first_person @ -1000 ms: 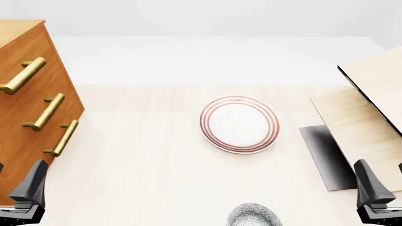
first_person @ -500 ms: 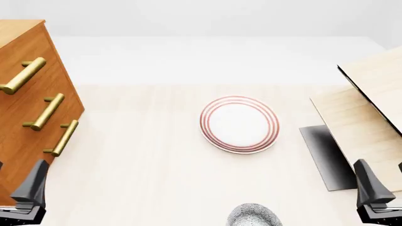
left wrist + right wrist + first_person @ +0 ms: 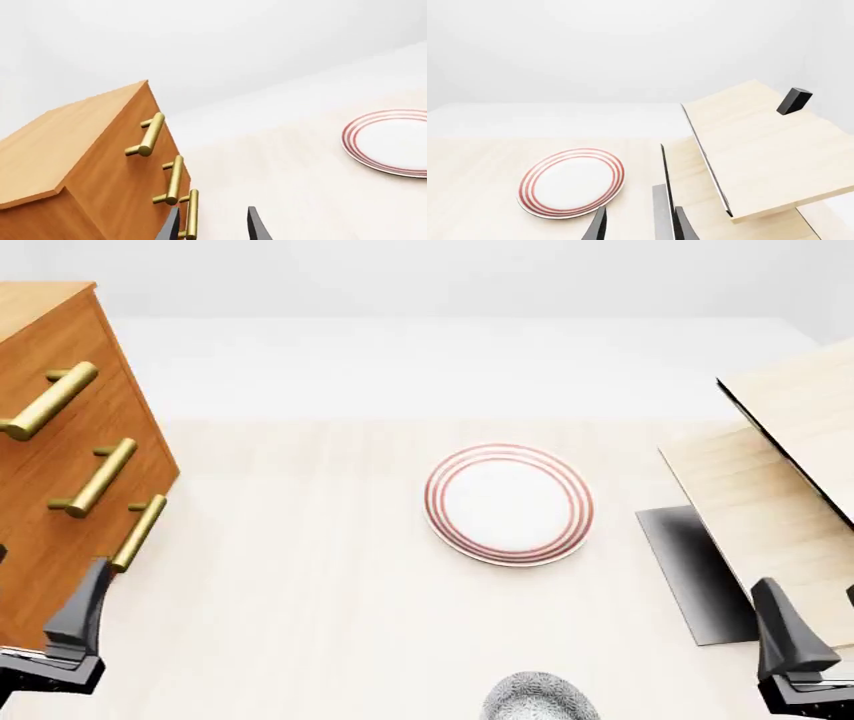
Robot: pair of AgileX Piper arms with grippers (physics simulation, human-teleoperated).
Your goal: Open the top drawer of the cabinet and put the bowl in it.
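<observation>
My left gripper hangs low beside the cabinet, fingers apart, empty; my right gripper likewise. The top drawer sits closed, brass handle out.

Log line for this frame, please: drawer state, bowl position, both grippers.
top drawer: closed | bowl: on table, near edge, untouched | left gripper: open, near cabinet's lowest handle, holding nothing | right gripper: open, empty

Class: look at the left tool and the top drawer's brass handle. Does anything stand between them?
The middle drawer's handle does. The left tool sits low beside the cabinet, near the lowest handle; the top drawer is shut.
</observation>
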